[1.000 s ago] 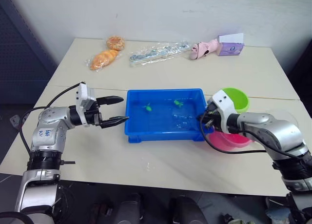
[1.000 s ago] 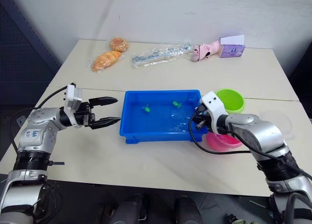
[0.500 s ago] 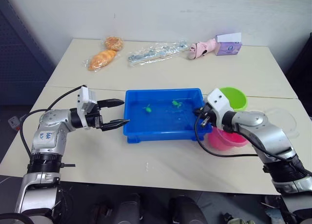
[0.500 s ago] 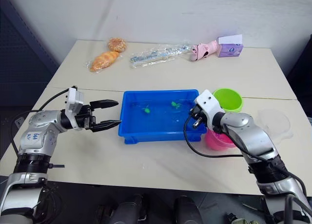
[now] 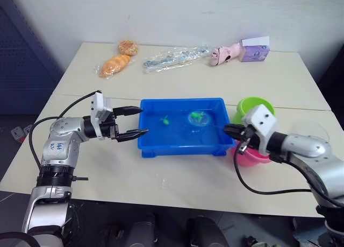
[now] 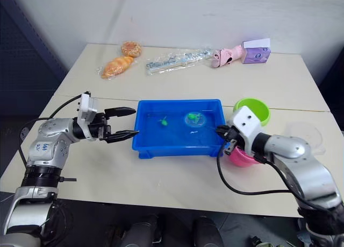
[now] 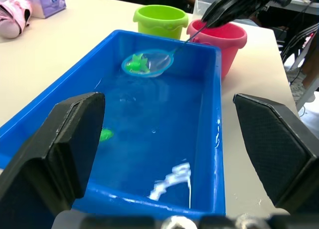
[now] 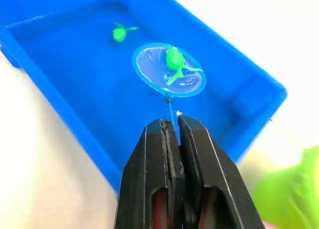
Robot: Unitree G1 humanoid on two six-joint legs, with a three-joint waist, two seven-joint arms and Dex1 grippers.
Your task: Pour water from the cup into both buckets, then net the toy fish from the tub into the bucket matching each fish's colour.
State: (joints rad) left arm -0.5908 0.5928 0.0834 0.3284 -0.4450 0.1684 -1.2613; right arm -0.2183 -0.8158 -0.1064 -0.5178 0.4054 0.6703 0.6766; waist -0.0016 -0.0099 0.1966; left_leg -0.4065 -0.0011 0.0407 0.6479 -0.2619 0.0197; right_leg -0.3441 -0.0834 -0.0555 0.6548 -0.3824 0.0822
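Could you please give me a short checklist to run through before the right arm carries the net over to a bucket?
1. Right gripper shut on the net handle: ok.
2. Green fish inside the net ring: ok.
3. Net lifted clear of the water in the tub: cannot tell.
4. Green bucket, the matching one, upright and open beside the tub's far right corner: ok.
5. Pink bucket sits right under the right wrist, so the swing may brush it: not ok.
6. Left gripper open, fingertips just over the tub's left wall, out of the net's way: ok.
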